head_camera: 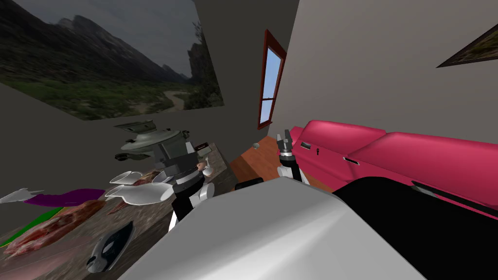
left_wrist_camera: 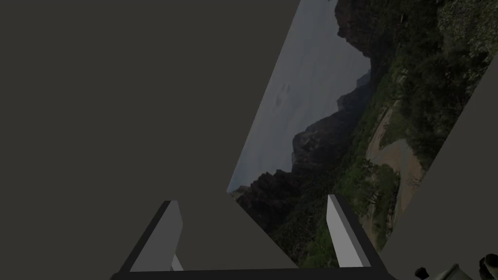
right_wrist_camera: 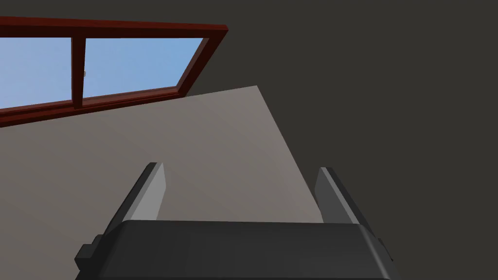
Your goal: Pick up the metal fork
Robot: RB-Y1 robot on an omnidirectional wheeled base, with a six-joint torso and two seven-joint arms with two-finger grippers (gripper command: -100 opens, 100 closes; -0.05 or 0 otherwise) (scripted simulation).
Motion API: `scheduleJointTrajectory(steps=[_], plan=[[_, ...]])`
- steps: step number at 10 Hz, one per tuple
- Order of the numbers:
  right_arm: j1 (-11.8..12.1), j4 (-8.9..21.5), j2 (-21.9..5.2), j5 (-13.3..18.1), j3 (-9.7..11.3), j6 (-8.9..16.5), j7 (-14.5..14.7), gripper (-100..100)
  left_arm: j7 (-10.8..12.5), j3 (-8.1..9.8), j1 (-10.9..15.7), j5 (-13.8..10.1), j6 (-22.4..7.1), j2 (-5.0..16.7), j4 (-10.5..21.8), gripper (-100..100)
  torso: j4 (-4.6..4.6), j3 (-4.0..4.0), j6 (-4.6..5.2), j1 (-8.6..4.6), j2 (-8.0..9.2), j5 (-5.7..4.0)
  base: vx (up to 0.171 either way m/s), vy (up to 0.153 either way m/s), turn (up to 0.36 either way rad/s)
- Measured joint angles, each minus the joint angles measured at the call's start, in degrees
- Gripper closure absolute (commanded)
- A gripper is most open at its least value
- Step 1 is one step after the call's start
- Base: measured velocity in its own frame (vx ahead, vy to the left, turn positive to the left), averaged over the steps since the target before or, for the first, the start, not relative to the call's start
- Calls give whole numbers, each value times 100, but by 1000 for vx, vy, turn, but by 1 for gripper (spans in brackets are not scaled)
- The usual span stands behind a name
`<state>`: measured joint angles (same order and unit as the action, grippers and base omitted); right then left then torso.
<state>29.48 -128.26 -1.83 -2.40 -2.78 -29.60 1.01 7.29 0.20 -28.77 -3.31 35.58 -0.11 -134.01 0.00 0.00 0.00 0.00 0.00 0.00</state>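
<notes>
1. A speckled brown counter [head_camera: 146, 218] holds red raw meat [head_camera: 58, 223] and a grey lidded pot [head_camera: 165, 146]; I cannot pick out the fork.
2. The left gripper [left_wrist_camera: 253, 201] is spread and empty.
3. The right gripper [right_wrist_camera: 239, 167], beside the pink sofa [head_camera: 389, 150], is likewise.
4. Likely searching: tilt a hand towards the counter next.

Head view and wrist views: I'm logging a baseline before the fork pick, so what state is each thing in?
left tool: open, empty, aimed at a wall.
right tool: open, empty, held up beside the pink sofa.
window: looks shut.
pot: standing on the table; lid on or off, cannot tell.
</notes>
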Motion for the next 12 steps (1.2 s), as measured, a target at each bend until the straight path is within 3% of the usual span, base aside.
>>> scheduleJointTrajectory(steps=[3,6,8,10,12], plan=[[-2,0,0,0,0,0,0,0,41,-12,-191,18,-67,355,156,-100,8,22,1,7,40,2,-108,12,-110],[-2,0,0,0,0,0,0,0,173,-42,-660,53,-112,708,434,-100,13,35,1,18,60,4,-149,35,-211],[-2,0,0,0,0,1,0,0,333,15,-1080,45,-313,951,539,-100,15,38,1,20,66,5,-160,18,-258],[-3,0,0,0,0,1,0,0,515,62,-1432,65,-459,1172,848,-100,14,36,2,11,62,2,-120,3,-207],[-1,0,0,0,0,0,0,0,589,6,-1710,124,-586,1239,981,-100,8,20,2,11,32,2,-59,-2,-155]])
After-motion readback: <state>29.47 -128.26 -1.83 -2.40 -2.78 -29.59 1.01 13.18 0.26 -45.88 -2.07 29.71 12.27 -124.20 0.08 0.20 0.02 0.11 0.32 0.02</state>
